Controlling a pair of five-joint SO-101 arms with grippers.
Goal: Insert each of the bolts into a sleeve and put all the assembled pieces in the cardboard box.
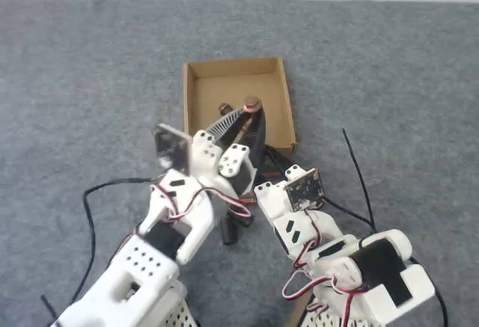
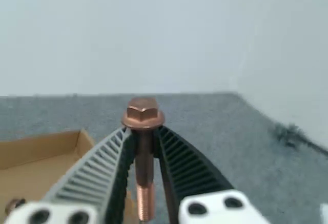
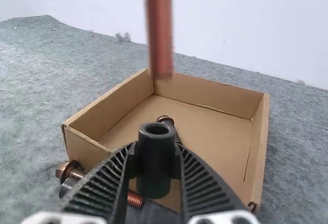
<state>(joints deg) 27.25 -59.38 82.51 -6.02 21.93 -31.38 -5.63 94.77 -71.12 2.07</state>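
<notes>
Now: left gripper [image 2: 143,134] clamped on the bolt [image 2: 143,115], head up, shank hanging vertical. Right gripper [image 3: 155,151] clamped on the black sleeve [image 3: 155,175], upright, bore open at the top. Bolt tip sits above the bore with a clear gap, axes roughly parallel and nearly in line; any offset in depth cannot be told. Likely need: centre, then lower straight down. Cardboard box [image 3: 207,95] lies just beyond both.

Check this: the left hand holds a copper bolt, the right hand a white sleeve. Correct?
No. The right wrist view shows the sleeve in the right hand is black, not white. The left hand does hold a copper bolt.
</notes>
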